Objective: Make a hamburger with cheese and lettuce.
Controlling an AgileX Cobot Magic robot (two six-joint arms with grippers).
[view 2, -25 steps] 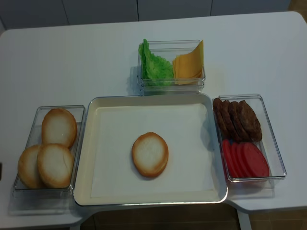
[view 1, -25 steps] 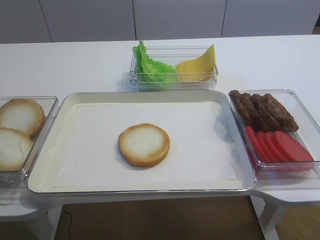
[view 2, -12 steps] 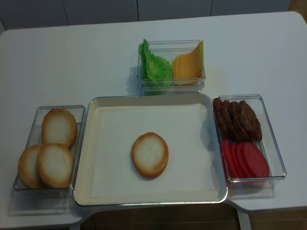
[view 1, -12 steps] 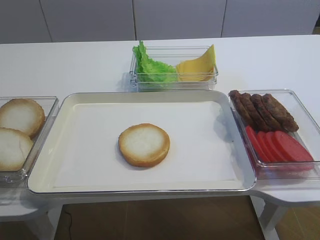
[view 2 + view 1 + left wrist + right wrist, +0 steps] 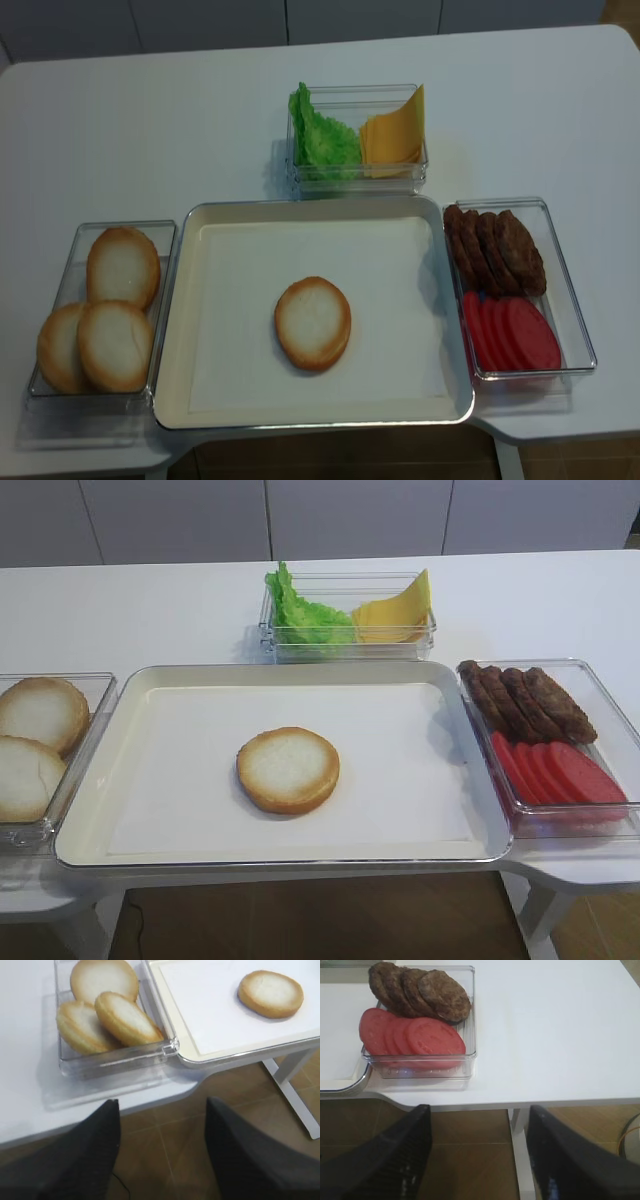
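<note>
Only the left claw has moved: 1 round cream bun half (image 5: pixel 288 769) awaits toppings; both claws (image 5: pixel 162 1155) (image 5: pixel 479 1152) hang released, empty; green ruffled lettuce (image 5: pixel 300 615) seems next.

A: Where does the hamburger (image 5: pixel 288 769) sit?
B: On the tray (image 5: pixel 150 680), near the tray's middle.

A: And around the tray?
B: Behind the tray, one bin (image 5: pixel 345 582) holds the lettuce (image 5: pixel 300 615) left of the cheese (image 5: pixel 395 615). Left of the tray, spare buns (image 5: pixel 118 303) lie in a container (image 5: pixel 70 245). Right of the tray, a box (image 5: pixel 560 270) holds patties (image 5: pixel 495 250) behind tomato slices (image 5: pixel 515 335).
</note>
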